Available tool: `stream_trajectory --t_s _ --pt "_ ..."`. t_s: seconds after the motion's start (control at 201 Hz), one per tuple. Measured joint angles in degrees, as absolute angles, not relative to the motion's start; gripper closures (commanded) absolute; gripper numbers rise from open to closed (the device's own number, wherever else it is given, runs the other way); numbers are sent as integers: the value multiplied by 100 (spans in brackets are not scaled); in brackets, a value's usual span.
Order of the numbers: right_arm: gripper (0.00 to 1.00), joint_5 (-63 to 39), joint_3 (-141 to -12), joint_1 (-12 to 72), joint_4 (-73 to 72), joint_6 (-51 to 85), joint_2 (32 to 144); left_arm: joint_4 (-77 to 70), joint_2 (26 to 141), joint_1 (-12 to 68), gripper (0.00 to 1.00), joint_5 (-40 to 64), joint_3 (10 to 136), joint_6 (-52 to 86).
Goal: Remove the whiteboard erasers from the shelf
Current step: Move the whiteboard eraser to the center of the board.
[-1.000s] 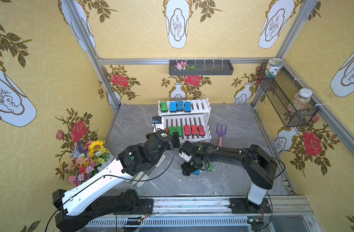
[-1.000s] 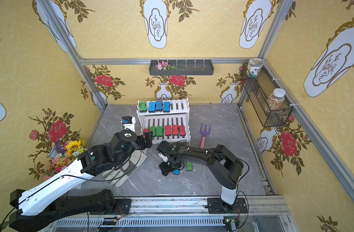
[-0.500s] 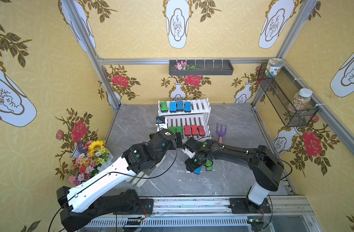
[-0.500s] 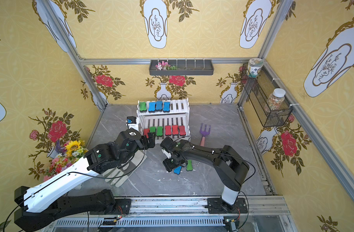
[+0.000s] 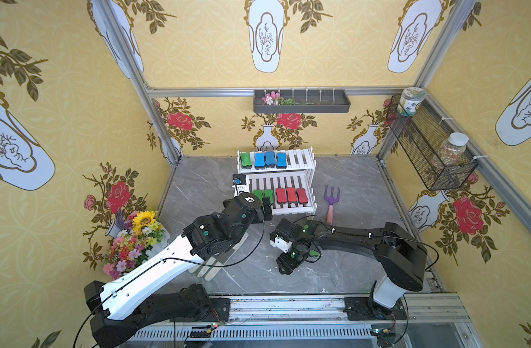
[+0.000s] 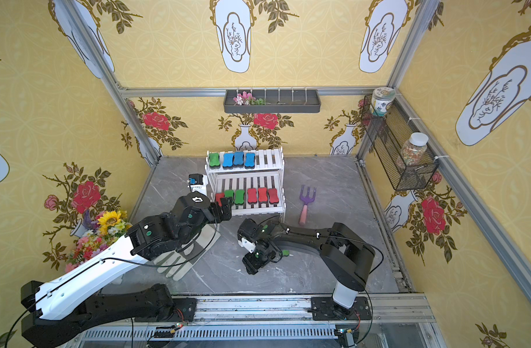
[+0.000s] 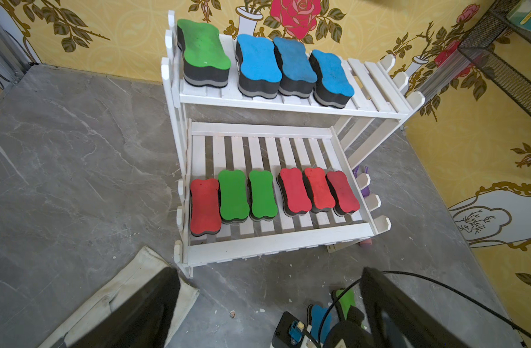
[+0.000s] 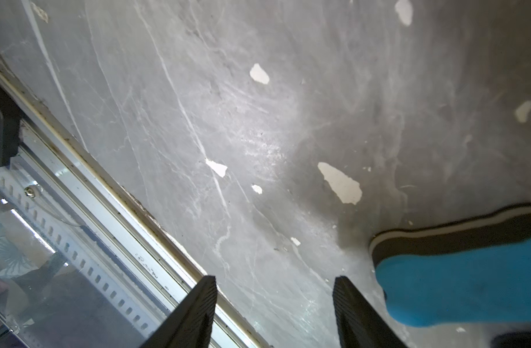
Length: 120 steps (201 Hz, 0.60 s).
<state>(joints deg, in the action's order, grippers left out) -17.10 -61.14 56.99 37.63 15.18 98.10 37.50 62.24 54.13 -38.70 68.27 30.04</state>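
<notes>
Jaws spread wide and empty, the left gripper (image 7: 267, 271) hovers before the white shelf (image 7: 273, 241). Ten erasers (image 7: 294, 192) sit on it: one green and three blue on the upper tier, four red and two green on the lower. The right gripper (image 8: 274, 280), open and holding nothing, hangs low over the grey table (image 8: 228, 120), just beside a blue eraser (image 8: 469, 286) and a green eraser (image 5: 314, 253) lying off the shelf.

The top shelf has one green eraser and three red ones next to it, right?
Not quite. On the top tier of the shelf, the green eraser has three blue erasers next to it, not red ones. The left wrist view shows this clearly.
</notes>
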Motion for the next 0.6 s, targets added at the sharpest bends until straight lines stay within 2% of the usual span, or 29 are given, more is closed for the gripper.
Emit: stream_trajectory --t_s 0.597 --pt "34 -1177 -6034 5376 3824 1503 9894 3708 6309 5325 1 -3752 6847 2998"
